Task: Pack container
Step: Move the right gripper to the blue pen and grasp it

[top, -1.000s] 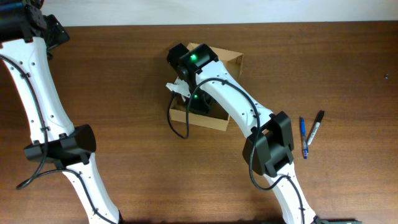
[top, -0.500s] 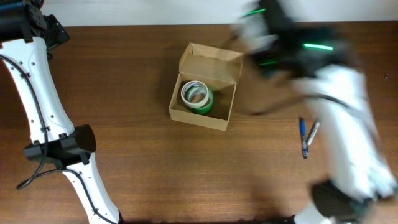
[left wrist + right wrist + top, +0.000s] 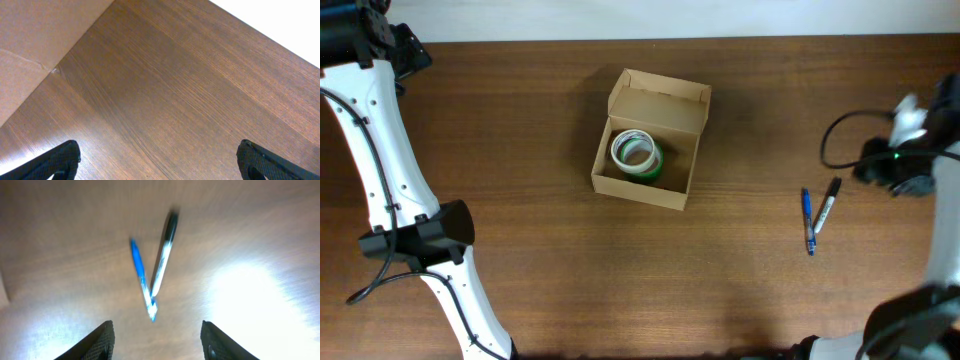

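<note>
The light-brown cardboard container [image 3: 645, 145] sits open at mid-table with its flap lid up at the far side. A green tape roll [image 3: 637, 155] lies inside it. A blue pen [image 3: 808, 221] and a black-capped pen [image 3: 827, 205] lie on the table to the right; both show in the right wrist view, blue [image 3: 142, 278] and black-capped [image 3: 164, 252]. My right gripper [image 3: 159, 340] is open and empty, above the table just short of the pens; in the overhead view it is at the right edge [image 3: 892, 170]. My left gripper [image 3: 160, 162] is open and empty at the far left.
The table's far edge meets a white surface [image 3: 280, 25] in the left wrist view. A cardboard-coloured surface [image 3: 35, 45] fills that view's upper left. The left arm [image 3: 390, 190] stands along the table's left side.
My right arm has swung from inside the container to the right edge of the table, leaving the green tape roll in the box. The left arm has not moved.
</note>
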